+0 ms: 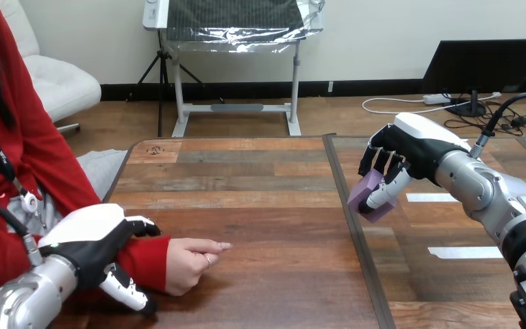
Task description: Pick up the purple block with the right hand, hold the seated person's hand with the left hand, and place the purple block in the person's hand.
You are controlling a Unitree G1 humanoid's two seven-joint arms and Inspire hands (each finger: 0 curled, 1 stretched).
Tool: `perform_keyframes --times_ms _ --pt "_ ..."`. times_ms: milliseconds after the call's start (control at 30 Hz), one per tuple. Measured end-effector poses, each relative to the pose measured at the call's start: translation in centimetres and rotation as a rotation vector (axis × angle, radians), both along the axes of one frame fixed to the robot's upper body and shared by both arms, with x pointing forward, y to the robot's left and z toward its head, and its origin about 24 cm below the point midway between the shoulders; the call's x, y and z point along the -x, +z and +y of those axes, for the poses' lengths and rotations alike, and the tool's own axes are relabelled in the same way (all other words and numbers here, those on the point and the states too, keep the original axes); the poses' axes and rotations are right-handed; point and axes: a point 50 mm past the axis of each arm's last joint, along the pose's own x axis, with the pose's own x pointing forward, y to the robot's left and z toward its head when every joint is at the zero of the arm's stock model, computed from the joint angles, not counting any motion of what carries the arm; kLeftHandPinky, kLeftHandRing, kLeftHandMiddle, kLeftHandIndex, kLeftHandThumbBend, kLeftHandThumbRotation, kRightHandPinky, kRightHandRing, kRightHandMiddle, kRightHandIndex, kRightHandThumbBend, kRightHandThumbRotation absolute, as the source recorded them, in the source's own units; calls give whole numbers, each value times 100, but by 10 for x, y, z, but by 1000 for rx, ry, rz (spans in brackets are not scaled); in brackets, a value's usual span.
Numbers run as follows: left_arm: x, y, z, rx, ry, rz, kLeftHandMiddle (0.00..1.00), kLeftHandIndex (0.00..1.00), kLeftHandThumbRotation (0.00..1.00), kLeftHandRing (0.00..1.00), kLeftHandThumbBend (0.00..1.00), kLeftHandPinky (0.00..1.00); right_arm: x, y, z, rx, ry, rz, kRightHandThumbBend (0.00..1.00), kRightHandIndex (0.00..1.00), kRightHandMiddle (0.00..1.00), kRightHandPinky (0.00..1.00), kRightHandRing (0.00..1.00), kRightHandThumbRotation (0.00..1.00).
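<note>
Purple block (pixel 368 194) is clamped in the right hand (pixel 411 154), with fingers curled over its top and the thumb against its near face. It appears to be lifted clear of the wooden table (pixel 246 178) at the view's right, well apart from the person's hand (pixel 188 262). The left hand (pixel 92 243) is open over the red-sleeved wrist (pixel 144 262), fingers and thumb to either side.

The step in hand looks like the left hand taking hold of the person's wrist. Their hand rests on the table loosely curled, knuckles up and one finger stretched out, so it offers no palm to receive the block. To do this well, the left hand should make its hold gentle and steady while the palm comes up and opens. The right hand should cross low and level, stop over the palm, and loosen only once the block rests there.

By count there is one purple block, one person's hand, two robot hands and two white tape strips (pixel 466 252).
</note>
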Motion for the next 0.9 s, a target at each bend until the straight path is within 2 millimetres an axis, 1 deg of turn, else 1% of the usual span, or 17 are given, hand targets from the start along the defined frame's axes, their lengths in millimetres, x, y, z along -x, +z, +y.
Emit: perform_keyframes --times_ms 433,900 --pt "-6 -2 -4 -34 -8 31 85 83 16 83 100 75 0 0 0 0 1 -1 80 47 48 40 44 0" --pt "-13 -4 -5 -37 -22 18 81 78 9 78 100 69 0 1 0 -3 -1 -2 80 47 48 40 44 0"
